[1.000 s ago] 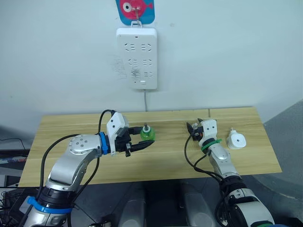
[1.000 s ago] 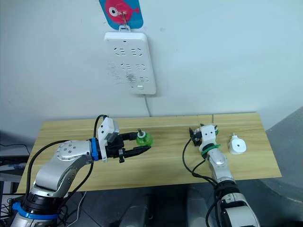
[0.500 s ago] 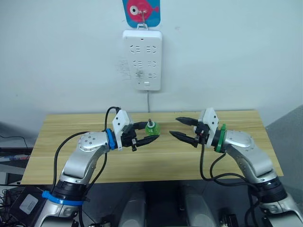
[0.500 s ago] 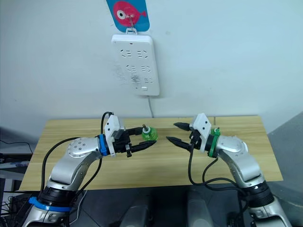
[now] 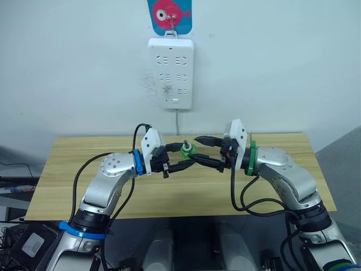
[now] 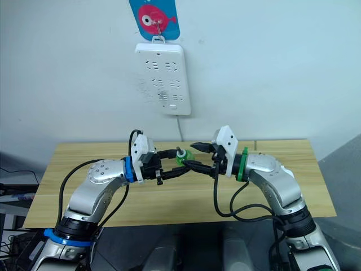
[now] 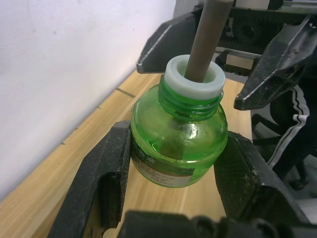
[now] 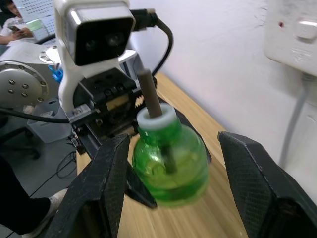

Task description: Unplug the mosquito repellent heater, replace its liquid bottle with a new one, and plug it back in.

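My left gripper (image 5: 189,155) is shut on the liquid bottle (image 5: 185,149), a small translucent green bottle with a white neck ring and a bare grey wick rod, held above the wooden table (image 5: 84,180). In the left wrist view its black fingers (image 7: 106,178) press both sides of the bottle (image 7: 178,144). My right gripper (image 5: 197,149) faces it from the other side, open, with one finger above and one below the bottle (image 8: 171,171); whether they touch it I cannot tell. The heater and the new one are out of view.
A white power strip (image 5: 171,72) hangs on the wall above the table's middle, under a blue sign with a pink fish (image 5: 169,11). Its cable (image 5: 177,121) drops behind the table. Bare wood lies on both sides of the arms.
My right arm has swung in from the right, and its open fingers now flank the bottle. My left gripper has kept hold and moved the bottle slightly up and right.
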`<state>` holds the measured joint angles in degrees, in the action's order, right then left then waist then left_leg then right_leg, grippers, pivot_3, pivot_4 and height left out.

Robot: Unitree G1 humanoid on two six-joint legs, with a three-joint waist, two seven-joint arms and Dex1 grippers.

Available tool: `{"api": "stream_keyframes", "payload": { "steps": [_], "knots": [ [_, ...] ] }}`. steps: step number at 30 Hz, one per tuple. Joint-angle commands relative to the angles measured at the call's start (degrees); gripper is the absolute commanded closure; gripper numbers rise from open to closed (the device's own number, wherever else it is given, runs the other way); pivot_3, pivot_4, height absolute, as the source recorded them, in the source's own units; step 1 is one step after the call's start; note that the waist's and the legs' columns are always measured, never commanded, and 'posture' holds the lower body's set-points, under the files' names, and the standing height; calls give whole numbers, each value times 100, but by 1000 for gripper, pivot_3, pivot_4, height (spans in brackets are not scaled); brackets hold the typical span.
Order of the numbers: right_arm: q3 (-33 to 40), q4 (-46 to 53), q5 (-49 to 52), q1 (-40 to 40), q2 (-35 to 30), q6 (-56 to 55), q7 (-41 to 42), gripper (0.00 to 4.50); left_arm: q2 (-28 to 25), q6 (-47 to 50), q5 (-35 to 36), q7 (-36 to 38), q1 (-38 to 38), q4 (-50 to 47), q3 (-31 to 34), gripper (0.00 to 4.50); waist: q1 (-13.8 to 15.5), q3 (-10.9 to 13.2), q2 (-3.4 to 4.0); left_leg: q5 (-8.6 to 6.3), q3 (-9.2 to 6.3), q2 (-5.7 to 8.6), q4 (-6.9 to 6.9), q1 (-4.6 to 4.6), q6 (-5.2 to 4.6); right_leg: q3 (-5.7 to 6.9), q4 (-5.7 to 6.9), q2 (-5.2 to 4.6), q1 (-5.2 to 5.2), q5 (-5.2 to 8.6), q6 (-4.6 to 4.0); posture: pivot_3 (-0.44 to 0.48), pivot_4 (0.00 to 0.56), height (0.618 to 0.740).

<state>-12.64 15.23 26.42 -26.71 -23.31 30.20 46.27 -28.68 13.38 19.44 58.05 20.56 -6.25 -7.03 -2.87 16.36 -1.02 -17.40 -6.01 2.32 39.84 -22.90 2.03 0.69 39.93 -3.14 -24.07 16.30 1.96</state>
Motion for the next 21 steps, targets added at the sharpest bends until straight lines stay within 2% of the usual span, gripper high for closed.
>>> {"api": "stream_keyframes", "payload": {
  "steps": [1, 6, 9, 13, 14, 18, 20, 21],
  "knots": [
    [-67, 12, -80, -165, 146, -135, 18, 1543, 43, -12, 87, 6, 63, -197, -2, 2290, -2, -5, -1, 0, 0, 0, 0, 0, 0, 0, 1, 0, 0, 0, 0, -54, 205, 740],
    [-289, -200, -470, -204, 159, -390, 81, 1543, 55, 13, 62, -6, 88, -159, -1, 2290, -4, -13, 0, 0, 0, 1, -1, 0, 0, 1, 1, 0, 0, 0, 0, -52, 212, 740],
    [-307, -230, -536, -168, 160, -472, 144, 2164, 67, 44, 57, -24, 109, -160, 5, 2290, -6, -14, 0, 0, 1, 1, 0, 0, 0, 0, 1, 0, -1, 0, 0, -52, 212, 740],
    [-293, -219, -639, -125, 136, -641, 191, 3487, 92, 108, 66, -42, 127, -164, 30, 2290, -7, -15, -1, 0, 0, 1, 1, 0, 0, 1, 2, 0, 0, 0, 0, -50, 214, 740],
    [-296, -224, -673, -122, 134, -685, 193, 3640, 94, 114, 70, -41, 124, -164, 29, 2290, -7, -15, 0, 0, 0, 1, 1, 0, 0, 1, 2, 0, -1, 0, 0, -50, 214, 740],
    [-167, -194, -613, -83, 198, -647, 119, 3632, 176, 79, 48, -106, 117, -184, 4, 2290, -8, -15, 0, 0, 0, 1, 1, 0, 0, 1, 2, 0, -1, 0, 0, -60, 219, 740],
    [122, -146, -349, -27, 296, -325, -76, 3632, 301, 92, 108, -240, 82, -306, 29, 1575, -6, -15, -1, 0, 0, 1, 1, 0, 0, 1, 3, 0, -1, 0, 0, -61, 221, 740],
    [329, -126, -181, 17, 323, -107, -209, 3632, 401, 150, 170, -359, 14, -480, 29, 1356, 2, -15, -1, 0, -1, 1, 2, 0, 0, 1, 3, 0, 0, 0, 0, -65, 221, 740]
  ]
}}
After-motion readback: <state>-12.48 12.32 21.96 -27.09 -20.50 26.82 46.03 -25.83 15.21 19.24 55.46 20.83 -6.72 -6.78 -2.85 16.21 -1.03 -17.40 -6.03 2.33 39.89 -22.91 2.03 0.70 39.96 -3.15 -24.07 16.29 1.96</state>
